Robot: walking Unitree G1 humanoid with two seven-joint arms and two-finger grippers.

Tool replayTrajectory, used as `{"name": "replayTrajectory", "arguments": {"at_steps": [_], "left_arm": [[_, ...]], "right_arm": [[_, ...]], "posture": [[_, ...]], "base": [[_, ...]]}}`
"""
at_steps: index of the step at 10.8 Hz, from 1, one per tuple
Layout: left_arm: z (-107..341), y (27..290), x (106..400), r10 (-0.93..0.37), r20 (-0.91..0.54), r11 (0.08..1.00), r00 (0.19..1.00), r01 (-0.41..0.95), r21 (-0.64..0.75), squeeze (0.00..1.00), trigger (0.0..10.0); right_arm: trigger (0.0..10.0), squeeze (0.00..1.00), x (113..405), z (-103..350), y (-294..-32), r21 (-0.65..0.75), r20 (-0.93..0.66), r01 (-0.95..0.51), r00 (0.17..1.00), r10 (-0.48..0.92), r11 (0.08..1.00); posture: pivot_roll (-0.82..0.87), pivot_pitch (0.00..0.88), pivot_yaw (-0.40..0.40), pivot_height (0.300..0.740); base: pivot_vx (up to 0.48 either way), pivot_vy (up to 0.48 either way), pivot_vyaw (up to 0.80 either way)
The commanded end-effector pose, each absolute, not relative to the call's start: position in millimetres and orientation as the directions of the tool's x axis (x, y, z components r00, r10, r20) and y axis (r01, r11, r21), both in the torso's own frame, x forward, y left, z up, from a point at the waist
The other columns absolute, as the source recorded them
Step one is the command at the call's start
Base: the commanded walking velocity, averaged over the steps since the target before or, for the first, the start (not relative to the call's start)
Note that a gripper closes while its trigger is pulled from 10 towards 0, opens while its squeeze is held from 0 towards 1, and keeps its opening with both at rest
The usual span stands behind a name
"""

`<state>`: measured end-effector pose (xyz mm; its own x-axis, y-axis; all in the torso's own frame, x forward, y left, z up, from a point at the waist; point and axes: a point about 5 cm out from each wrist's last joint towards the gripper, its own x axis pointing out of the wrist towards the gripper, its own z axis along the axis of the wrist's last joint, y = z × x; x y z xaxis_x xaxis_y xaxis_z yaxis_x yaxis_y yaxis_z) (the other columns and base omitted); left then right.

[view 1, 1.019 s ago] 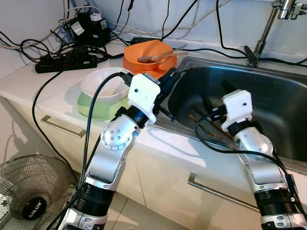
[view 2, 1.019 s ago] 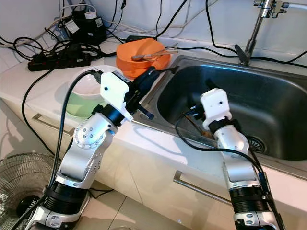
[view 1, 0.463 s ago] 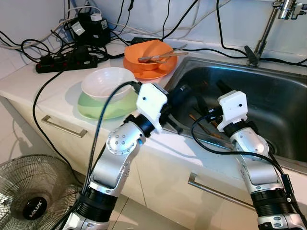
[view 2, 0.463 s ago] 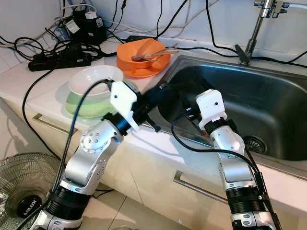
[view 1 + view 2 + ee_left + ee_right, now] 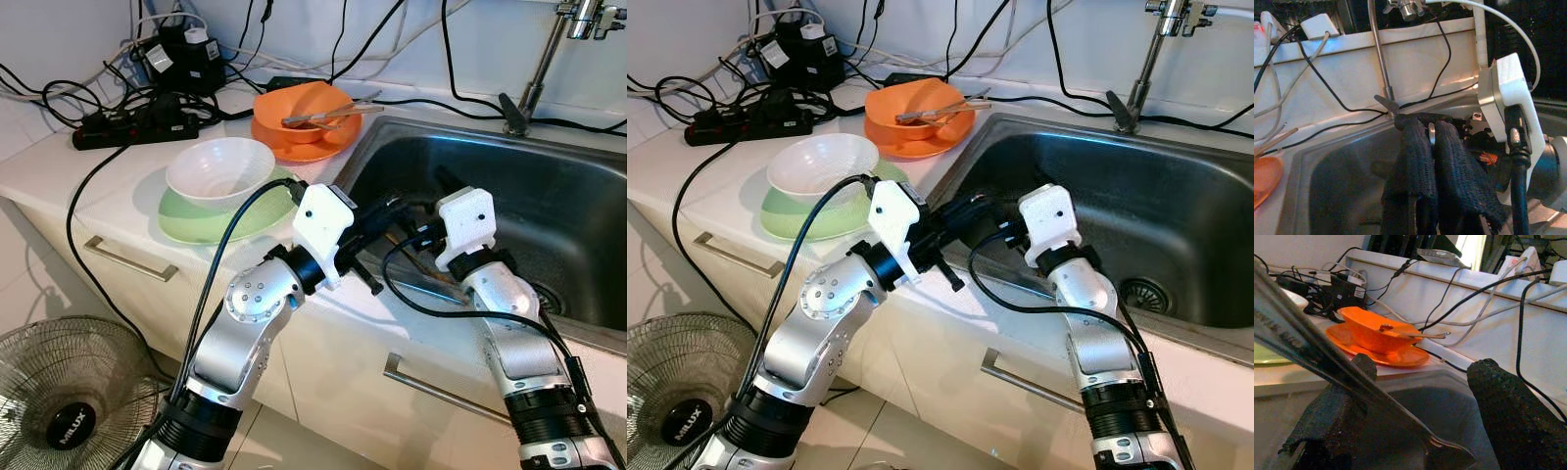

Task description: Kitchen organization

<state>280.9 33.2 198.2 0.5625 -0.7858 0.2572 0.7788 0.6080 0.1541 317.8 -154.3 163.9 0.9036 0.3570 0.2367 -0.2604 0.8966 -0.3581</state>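
Note:
Over the left end of the steel sink (image 5: 578, 196) my left gripper (image 5: 1430, 129) is shut on a thin metal utensil (image 5: 1327, 357). The utensil's handle runs slantwise between the fingers of my right gripper (image 5: 1425, 367), which stands open around it with both fingers (image 5: 1513, 416) apart from the metal. In the left eye view the two grippers meet just inside the sink's front left corner, left gripper (image 5: 392, 209) tip against right gripper (image 5: 419, 235). Brown chopsticks (image 5: 431, 276) lie on the sink floor below them.
An orange bowl on an orange plate (image 5: 304, 110) holds utensils at the counter's back. A white bowl (image 5: 220, 166) sits on a green plate (image 5: 191, 217). A power strip (image 5: 132, 127), cables, a faucet (image 5: 534, 88) and a floor fan (image 5: 59, 401) surround the area.
My left arm has swung right from beside the white bowl to over the sink, bringing its fingertips up to the right gripper. The right gripper has shifted slightly left towards it.

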Motion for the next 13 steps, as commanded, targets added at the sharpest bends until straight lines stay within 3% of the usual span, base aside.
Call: {"name": "replayTrajectory", "arguments": {"at_steps": [1,4,5,6,13], "left_arm": [[200.5,34.2,279.1,-0.795,0.260,0.594,0.548,0.788,0.158,0.00,10.0],[201.0,33.5,278.0,-0.805,0.254,0.581,0.536,0.799,0.157,0.00,10.0],[201.1,33.7,278.1,-0.806,0.252,0.580,0.536,0.799,0.158,0.00,10.0],[201.2,34.1,278.3,-0.805,0.251,0.583,0.538,0.797,0.160,0.00,10.0],[202.7,37.6,282.6,-0.779,0.260,0.618,0.570,0.767,0.170,0.00,10.0]], "right_arm": [[10.0,0.00,318.7,165.9,-148.1,-0.364,0.242,-0.273,0.896,0.373,0.891],[10.0,0.00,318.2,165.0,-143.5,-0.355,0.242,-0.285,0.892,0.382,0.890],[5.8,0.00,318.1,164.7,-143.0,-0.356,0.243,-0.286,0.891,0.384,0.890],[0.0,0.00,318.0,164.7,-142.7,-0.357,0.243,-0.287,0.890,0.385,0.889],[0.0,0.00,317.0,161.6,-141.3,-0.353,0.235,-0.300,0.889,0.394,0.886]], "posture": [[0.04,0.000,0.101,0.740],[0.04,0.000,0.103,0.740],[0.04,0.000,0.103,0.740],[0.04,0.000,0.104,0.740],[0.04,0.000,0.105,0.740]], "base": [[0.000,0.000,0.00],[0.000,0.000,0.00],[0.000,0.000,0.00],[0.000,0.000,0.00],[0.000,0.000,0.00]]}}
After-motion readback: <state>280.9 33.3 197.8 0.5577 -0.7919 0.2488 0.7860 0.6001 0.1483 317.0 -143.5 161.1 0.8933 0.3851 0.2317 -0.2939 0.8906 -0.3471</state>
